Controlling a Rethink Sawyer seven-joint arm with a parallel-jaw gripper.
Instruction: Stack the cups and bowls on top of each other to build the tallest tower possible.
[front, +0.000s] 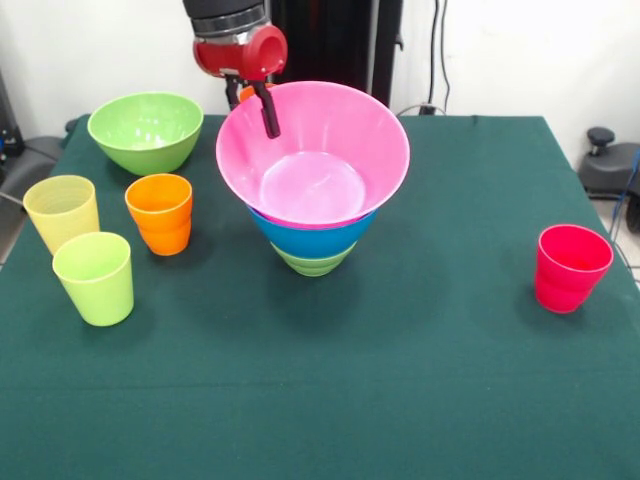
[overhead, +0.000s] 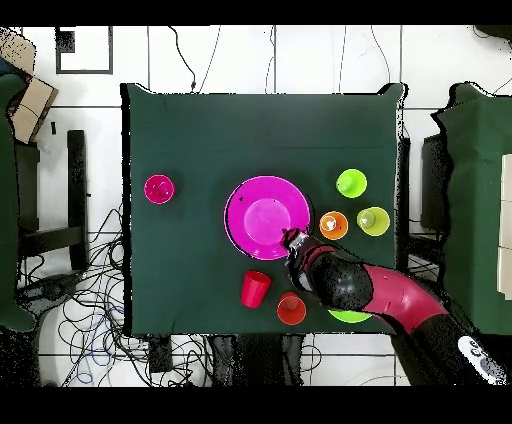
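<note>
Three bowls are nested into a tower (front: 313, 215) near the middle of the green desk (front: 400, 380): a small light green bowl (front: 312, 263) at the bottom, a blue bowl (front: 310, 238) in it, and a big pink bowl (front: 313, 150) on top, so the whole thing flares wider as it goes up. The pincer (front: 253, 100) hangs right at the pink bowl's far rim, with one dark finger (front: 269, 112) dipping inside the bowl and the other one behind the rim. So the rim looks to sit between them, but they're not actually squeezing it.

Off to the picture's left in the front view there's a large light green bowl (front: 146, 130) sitting by itself. Near it are an orange cup (front: 160, 213), a pale yellow cup (front: 62, 212) and a lime green cup (front: 94, 277), all upright and close together but not touching. A pinkish-red cup (front: 571, 267) stands alone, well apart on the other side.

From overhead you also get a red cup (overhead: 255, 288) lying on its side and a second orange cup (overhead: 291, 309) standing upright, both on the robot's side of the tower, near the arm (overhead: 375, 290).
</note>
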